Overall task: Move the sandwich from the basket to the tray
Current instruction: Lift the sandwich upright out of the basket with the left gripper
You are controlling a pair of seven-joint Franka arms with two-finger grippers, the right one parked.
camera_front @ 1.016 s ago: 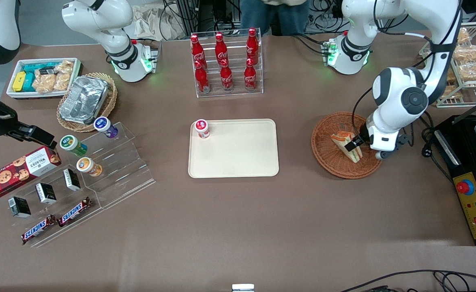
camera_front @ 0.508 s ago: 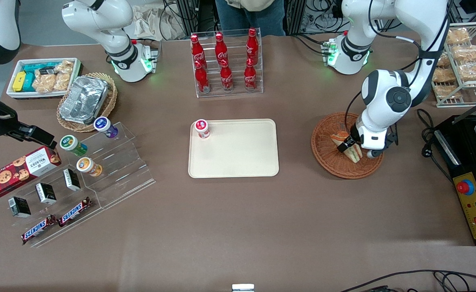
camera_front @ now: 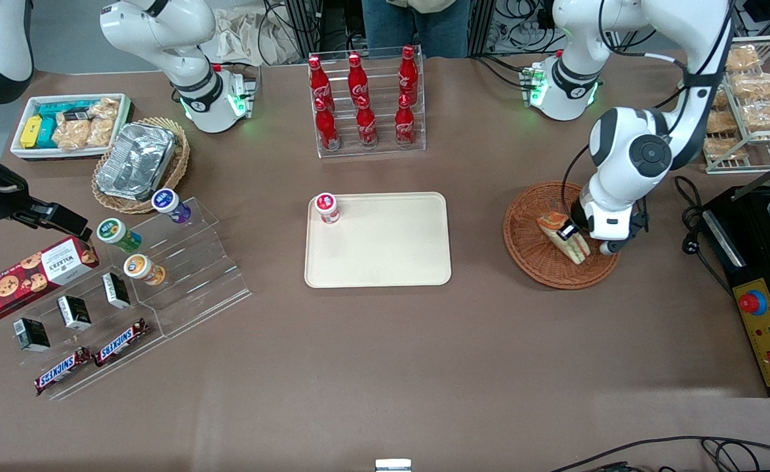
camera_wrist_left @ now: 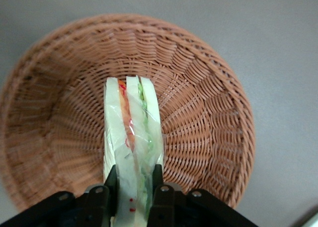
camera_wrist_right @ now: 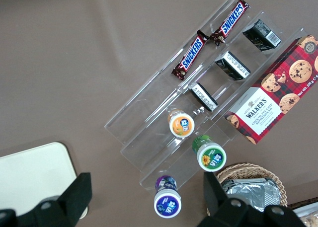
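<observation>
The sandwich (camera_front: 563,237), a wedge in clear wrap with red and green filling, stands on edge in the reddish-brown wicker basket (camera_front: 529,255) toward the working arm's end of the table. My gripper (camera_front: 572,235) is down over it, and in the left wrist view the gripper (camera_wrist_left: 134,175) is shut on the sandwich (camera_wrist_left: 131,132), one black finger (camera_wrist_left: 110,180) pressed against each bread face. The basket's weave (camera_wrist_left: 208,113) surrounds it. The cream tray (camera_front: 385,262) lies flat at the table's middle, beside the basket.
A small red-lidded cup (camera_front: 326,208) stands on the tray's corner. A rack of red cola bottles (camera_front: 365,98) stands farther from the camera than the tray. A black control box (camera_front: 769,308) and a wire rack of bagged pastries (camera_front: 752,98) flank the basket.
The arm moved only slightly, and the gripper closed over the sandwich. The sandwich stays in the basket, shifted only slightly.
</observation>
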